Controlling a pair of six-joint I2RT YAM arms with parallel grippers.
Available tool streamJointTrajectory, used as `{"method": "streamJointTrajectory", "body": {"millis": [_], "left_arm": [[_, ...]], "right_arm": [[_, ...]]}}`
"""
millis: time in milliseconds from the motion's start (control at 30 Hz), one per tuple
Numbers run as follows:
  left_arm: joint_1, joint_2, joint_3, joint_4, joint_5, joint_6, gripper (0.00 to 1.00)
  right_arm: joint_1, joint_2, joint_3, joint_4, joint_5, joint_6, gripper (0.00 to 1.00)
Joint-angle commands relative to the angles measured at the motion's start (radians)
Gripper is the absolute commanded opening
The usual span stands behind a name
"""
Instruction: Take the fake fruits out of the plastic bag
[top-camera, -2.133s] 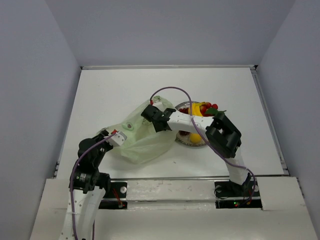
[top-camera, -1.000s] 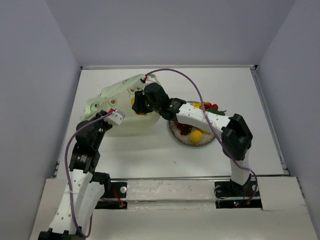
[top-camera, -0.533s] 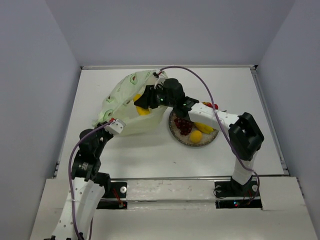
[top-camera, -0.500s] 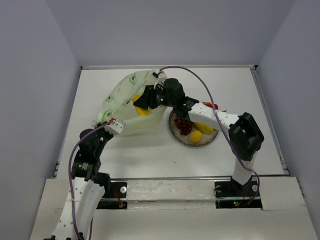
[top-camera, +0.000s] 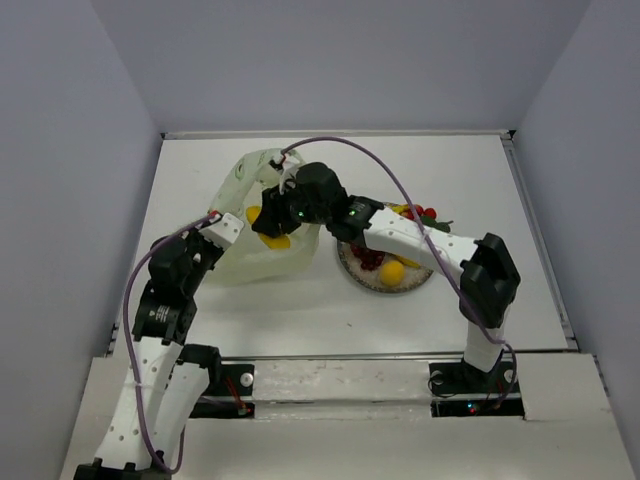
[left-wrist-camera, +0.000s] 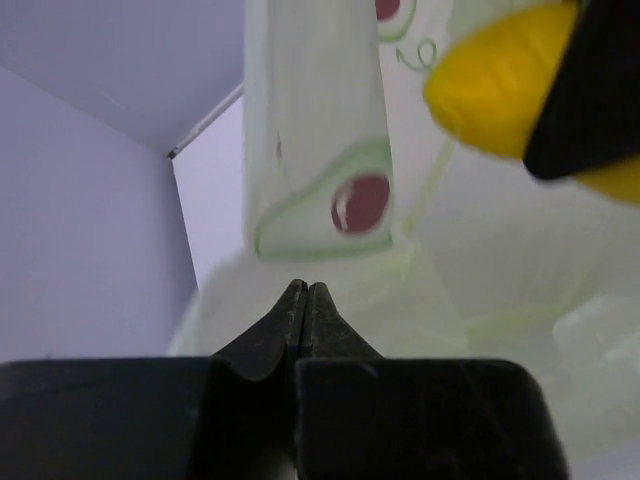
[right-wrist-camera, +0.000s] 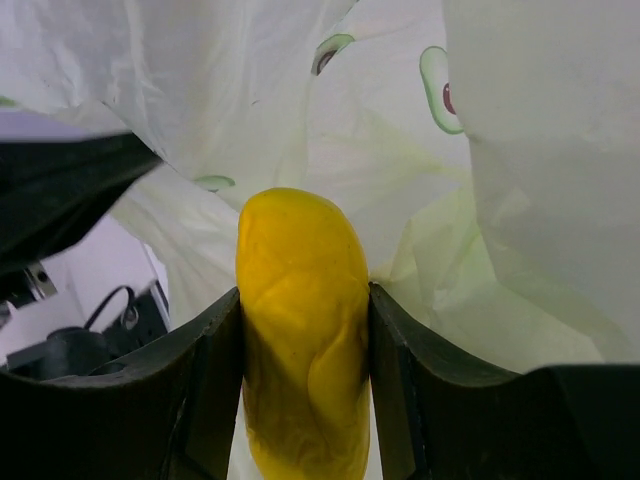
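The pale yellow-green plastic bag (top-camera: 250, 255) stands bunched at the table's left middle. My left gripper (top-camera: 220, 223) is shut on a fold of the bag's near-left edge; its fingertips (left-wrist-camera: 303, 292) are pressed together against the plastic (left-wrist-camera: 330, 150). My right gripper (top-camera: 266, 224) is inside the bag's mouth, shut on a yellow banana (top-camera: 260, 218). The banana sits upright between my right fingers (right-wrist-camera: 300, 330), with bag plastic (right-wrist-camera: 230, 90) all around. It also shows in the left wrist view (left-wrist-camera: 495, 80). Grapes (top-camera: 370, 258), a round yellow-orange fruit (top-camera: 392, 271) and red berries (top-camera: 422, 213) lie on the plate.
The speckled grey plate (top-camera: 352, 272) lies right of the bag, partly under my right forearm (top-camera: 410, 238). A purple cable (top-camera: 370, 160) arcs over the bag and plate. Grey walls close in the table on three sides.
The bag has been drawn narrower and more upright. My left gripper has risen and moved toward the back with the bag's edge. My right gripper has swung left and farther back with the banana.
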Motion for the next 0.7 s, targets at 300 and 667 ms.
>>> {"method": "streamJointTrajectory", "body": {"millis": [300, 667], "left_arm": [[-0.001, 0.095, 0.213, 0.026, 0.102, -0.141, 0.74], [-0.001, 0.280, 0.321, 0.002, 0.437, -0.235, 0.99]], "right_arm": [[0.083, 0.002, 0.005, -0.190, 0.194, -0.193, 0.08], [0.083, 0.015, 0.028, -0.190, 0.171, -0.193, 0.07]]}}
